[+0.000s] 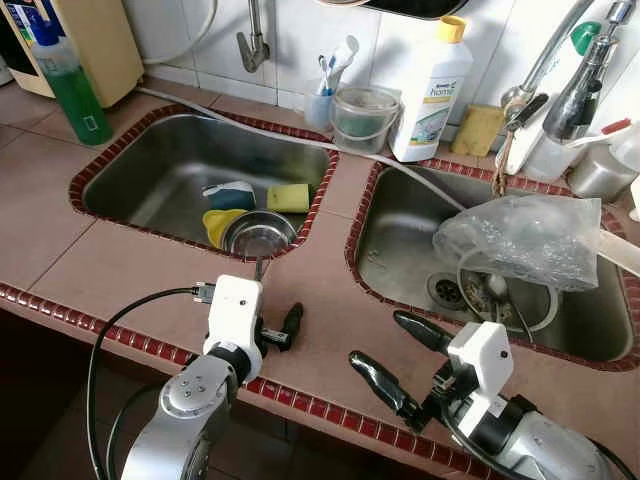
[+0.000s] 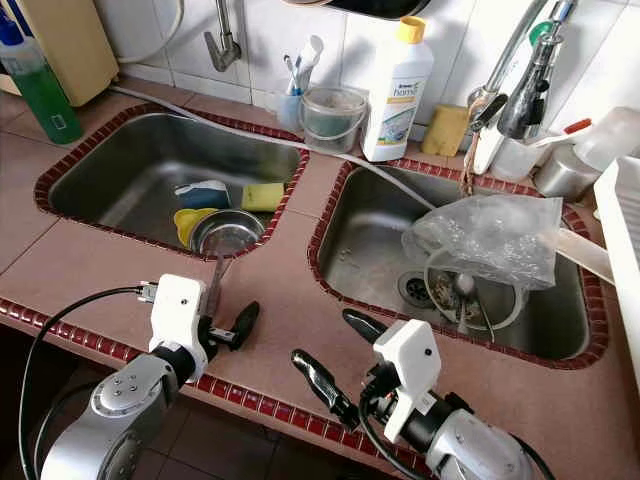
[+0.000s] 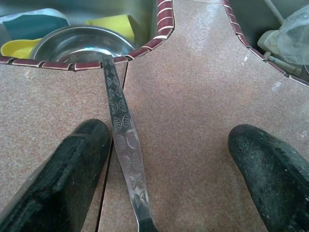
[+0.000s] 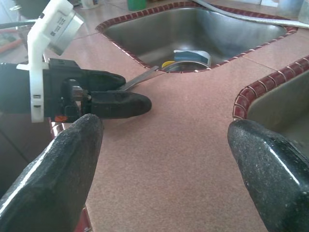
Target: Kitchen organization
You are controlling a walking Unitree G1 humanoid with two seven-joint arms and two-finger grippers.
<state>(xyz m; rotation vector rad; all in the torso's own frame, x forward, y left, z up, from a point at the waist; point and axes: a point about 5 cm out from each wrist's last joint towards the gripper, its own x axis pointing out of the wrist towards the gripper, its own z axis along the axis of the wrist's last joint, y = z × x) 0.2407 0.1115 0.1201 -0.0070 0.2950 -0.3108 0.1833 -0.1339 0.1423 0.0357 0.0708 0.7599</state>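
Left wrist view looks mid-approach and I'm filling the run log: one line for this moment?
left claw: open, straddling spoon handle on counter | spoon: tip over left sink rim by bowl | right claw: open, above counter

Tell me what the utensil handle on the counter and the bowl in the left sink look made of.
Utensil handle: shiny metal, probably stainless steel, with embossed shell-like patterning along it. Bowl: looks like polished stainless steel, grey and reflective. The left gripper hangs open over the handle.
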